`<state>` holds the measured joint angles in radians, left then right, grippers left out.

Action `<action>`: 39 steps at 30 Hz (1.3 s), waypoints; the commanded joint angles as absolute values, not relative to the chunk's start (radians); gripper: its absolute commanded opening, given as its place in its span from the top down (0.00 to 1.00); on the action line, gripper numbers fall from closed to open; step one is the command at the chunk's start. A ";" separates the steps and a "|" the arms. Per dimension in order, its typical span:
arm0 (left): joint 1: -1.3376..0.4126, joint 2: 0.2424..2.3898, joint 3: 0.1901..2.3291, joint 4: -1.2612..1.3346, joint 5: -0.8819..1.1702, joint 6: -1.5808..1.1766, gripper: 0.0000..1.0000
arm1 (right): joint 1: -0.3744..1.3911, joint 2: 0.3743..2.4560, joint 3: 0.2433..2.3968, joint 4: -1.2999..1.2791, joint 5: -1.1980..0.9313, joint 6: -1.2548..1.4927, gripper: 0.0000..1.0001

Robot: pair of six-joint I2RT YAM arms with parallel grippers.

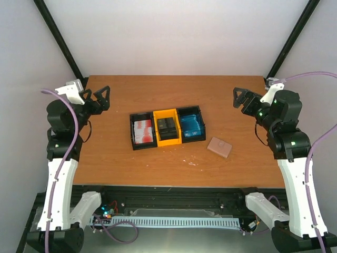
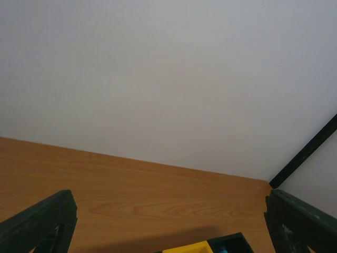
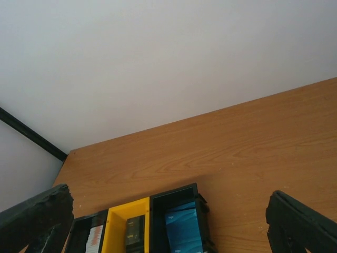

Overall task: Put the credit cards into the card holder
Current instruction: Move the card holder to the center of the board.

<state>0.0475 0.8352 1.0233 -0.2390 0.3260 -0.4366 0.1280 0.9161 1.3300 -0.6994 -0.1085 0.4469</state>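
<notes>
Credit cards [image 1: 190, 125] sit in three joined bins [image 1: 168, 142]; the card holder [image 1: 219, 147] lies closed just beside them. Left gripper [image 1: 101, 98] and right gripper [image 1: 242, 98] hover far off, jaws spread.

The flat brown bench [image 1: 121, 158] has a wood-grain face, smooth with a faint sheen, and the white walls [image 1: 174, 31] around it look matt and even. The black rectangular bins [image 1: 131, 133] and the yellow rectangular bin [image 1: 157, 126] look like hard moulded plastic with a dull satin skin. The bright blue rectangular cards [image 1: 190, 125] look like glossy plastic, and the small pinkish-tan flat card holder [image 1: 219, 147] looks soft and matt, perhaps leather or an imitation. The black left end effector [image 1: 98, 98] and black right end effector [image 1: 248, 100] look like matt plastic, rough and scuffed at the edges, on arms with smooth, slightly glossy white plastic arm shells [image 1: 58, 184].
</notes>
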 commanded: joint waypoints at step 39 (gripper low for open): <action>-0.392 0.990 0.602 -0.337 0.527 -0.642 0.05 | -0.050 1.600 0.985 -0.666 -0.129 0.427 0.12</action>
